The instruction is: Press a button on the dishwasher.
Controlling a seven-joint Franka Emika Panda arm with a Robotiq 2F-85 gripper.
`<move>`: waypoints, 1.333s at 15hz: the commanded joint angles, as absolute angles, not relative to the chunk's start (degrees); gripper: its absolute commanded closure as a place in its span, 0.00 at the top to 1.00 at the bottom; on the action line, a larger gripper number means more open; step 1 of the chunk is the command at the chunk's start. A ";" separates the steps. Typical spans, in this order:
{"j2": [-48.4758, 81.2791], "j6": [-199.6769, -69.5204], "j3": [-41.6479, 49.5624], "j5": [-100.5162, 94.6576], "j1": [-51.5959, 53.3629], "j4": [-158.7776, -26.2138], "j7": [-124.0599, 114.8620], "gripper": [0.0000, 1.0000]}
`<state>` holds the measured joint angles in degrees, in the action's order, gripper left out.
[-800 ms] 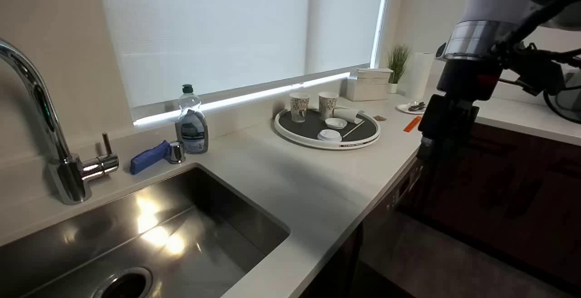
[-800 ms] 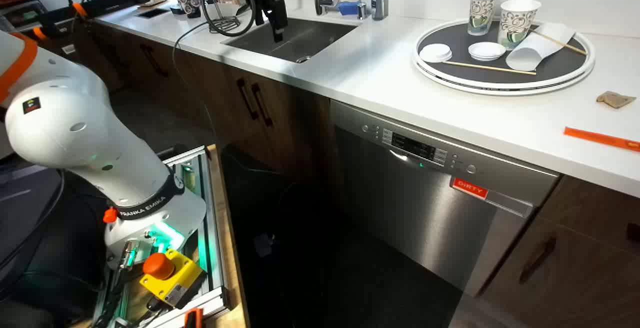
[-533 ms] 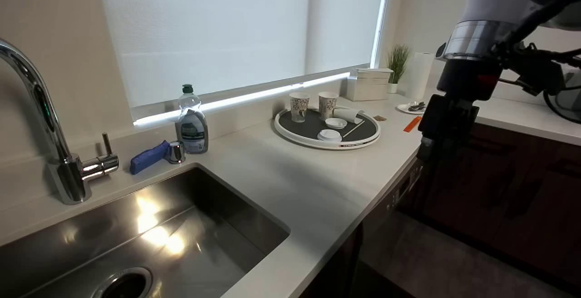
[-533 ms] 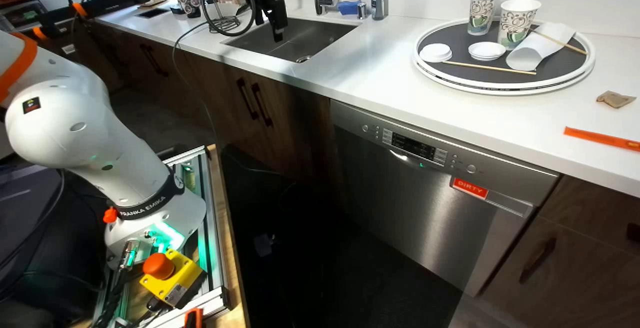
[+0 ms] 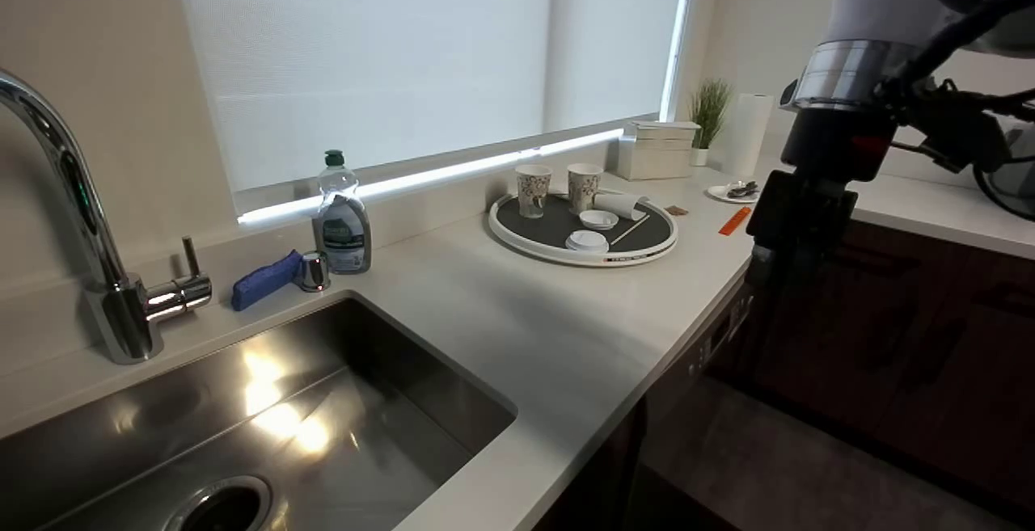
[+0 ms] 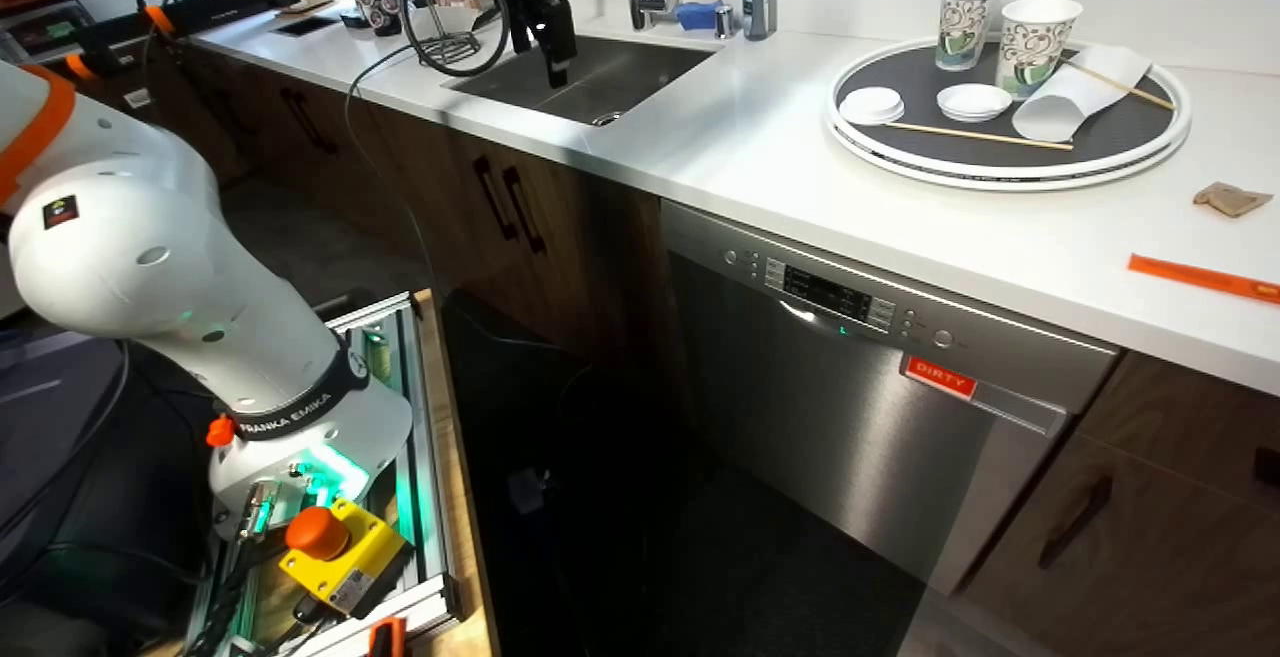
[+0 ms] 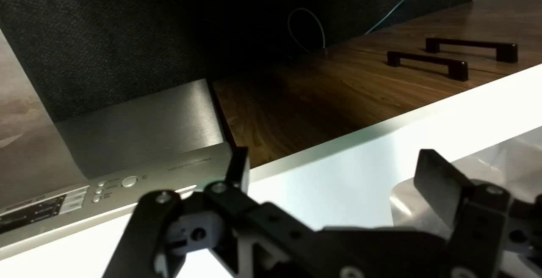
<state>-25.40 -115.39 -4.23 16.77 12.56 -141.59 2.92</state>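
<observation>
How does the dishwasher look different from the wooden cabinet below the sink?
The dishwasher is silvery metal, while the cabinet is brown wood. The dishwasher has buttons and a display; the cabinet has dark bar handles. The dishwasher wears a red DIRTY label; the cabinet shows none. Both are shut, under one white countertop.

Two patterned cups (image 5: 533, 190) upright on round tray (image 5: 542, 232) | bottle (image 5: 344, 232) (green cap) near sink (image 5: 388, 434)

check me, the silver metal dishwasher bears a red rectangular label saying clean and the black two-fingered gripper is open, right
The label says DIRTY, not clean, as an exterior view shows; the dishwasher does bear it and the gripper is open.
</observation>
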 commanded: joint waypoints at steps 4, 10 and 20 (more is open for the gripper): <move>-31.31 -122.30 -1.13 14.02 4.63 -155.35 3.71 1.00; -30.50 -129.62 7.07 7.62 -1.76 -159.15 13.79 1.00; -29.75 -129.23 11.21 5.59 -5.42 -158.10 16.45 1.00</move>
<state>-29.69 -129.35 10.94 5.80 -5.66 -158.16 16.61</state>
